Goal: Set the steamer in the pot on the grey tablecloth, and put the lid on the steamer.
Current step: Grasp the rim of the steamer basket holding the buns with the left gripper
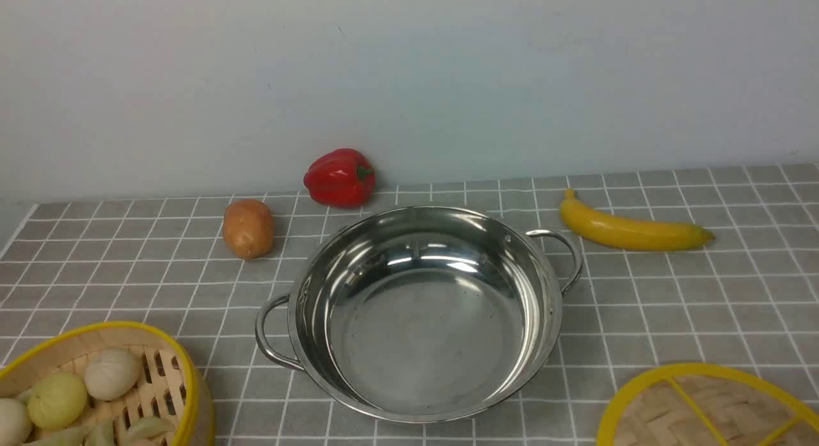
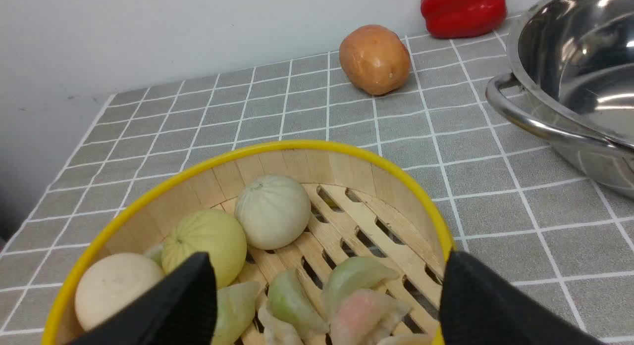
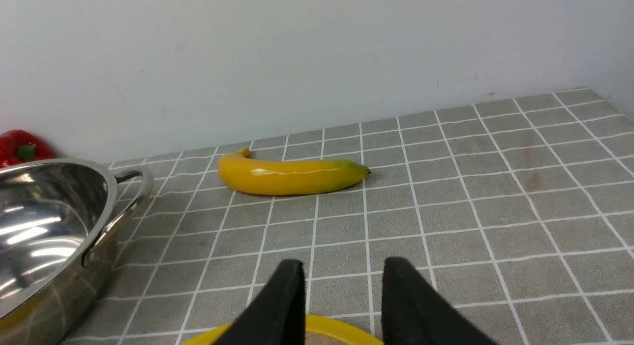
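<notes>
The round bamboo steamer with yellow rims and a slatted floor, loaded with pale toy buns and dumplings, sits on the grey tablecloth with a white grid at the left near corner of the front view, which cuts off part of it. The black left gripper has its fingers spread wide, and we see nothing pinched between them; we judge that spread suited to the basket's broad wall. Next to the right, the brown potato-like toy and the glossy red toy pepper lie toward the wall, where we consider them out of the carrying path. The wide stainless-steel pot with two looped handles stands centrally, empty, presumably so that both arms can reach it. Beyond it lies the yellow toy banana, and nearer, at the right, the flat woven-bamboo lid with yellow rim and spokes, likely set for the right arm. The black right gripper stands parted, more narrowly, with nothing seen in its grasp. We note bare cloth between steamer and pot, though the pot's left handle projects into it; we advise lifting the basket level and above the rim.
</notes>
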`<state>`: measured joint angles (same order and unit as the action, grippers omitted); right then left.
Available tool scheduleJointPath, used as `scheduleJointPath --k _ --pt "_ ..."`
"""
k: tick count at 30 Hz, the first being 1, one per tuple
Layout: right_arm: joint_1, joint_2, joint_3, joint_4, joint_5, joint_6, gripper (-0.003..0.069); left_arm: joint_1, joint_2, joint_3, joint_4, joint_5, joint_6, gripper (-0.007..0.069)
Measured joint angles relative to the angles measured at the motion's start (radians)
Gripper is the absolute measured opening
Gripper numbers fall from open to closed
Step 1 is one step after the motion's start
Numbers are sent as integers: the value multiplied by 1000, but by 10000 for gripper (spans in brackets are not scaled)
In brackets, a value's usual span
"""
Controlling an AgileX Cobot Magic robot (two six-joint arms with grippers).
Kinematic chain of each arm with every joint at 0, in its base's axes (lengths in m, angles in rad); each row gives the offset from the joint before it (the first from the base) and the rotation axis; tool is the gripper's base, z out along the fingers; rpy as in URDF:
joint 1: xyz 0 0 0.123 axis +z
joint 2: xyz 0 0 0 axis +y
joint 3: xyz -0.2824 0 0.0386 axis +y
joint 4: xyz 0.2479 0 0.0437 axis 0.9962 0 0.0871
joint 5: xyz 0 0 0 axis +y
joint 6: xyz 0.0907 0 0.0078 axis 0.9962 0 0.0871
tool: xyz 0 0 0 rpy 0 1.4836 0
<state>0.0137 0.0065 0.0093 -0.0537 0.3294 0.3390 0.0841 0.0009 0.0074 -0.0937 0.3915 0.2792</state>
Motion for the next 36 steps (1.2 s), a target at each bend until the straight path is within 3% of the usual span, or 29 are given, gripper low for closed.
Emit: scheduleJointPath --k 32,35,36 --pt "0 0 0 0 0 0 240 0 0 0 16 -17 24 557" --pt "0 0 0 0 0 0 240 0 -1 1 -24 -70 12 557" --pt "0 0 0 0 0 0 240 0 -1 1 -96 -108 -11 557"
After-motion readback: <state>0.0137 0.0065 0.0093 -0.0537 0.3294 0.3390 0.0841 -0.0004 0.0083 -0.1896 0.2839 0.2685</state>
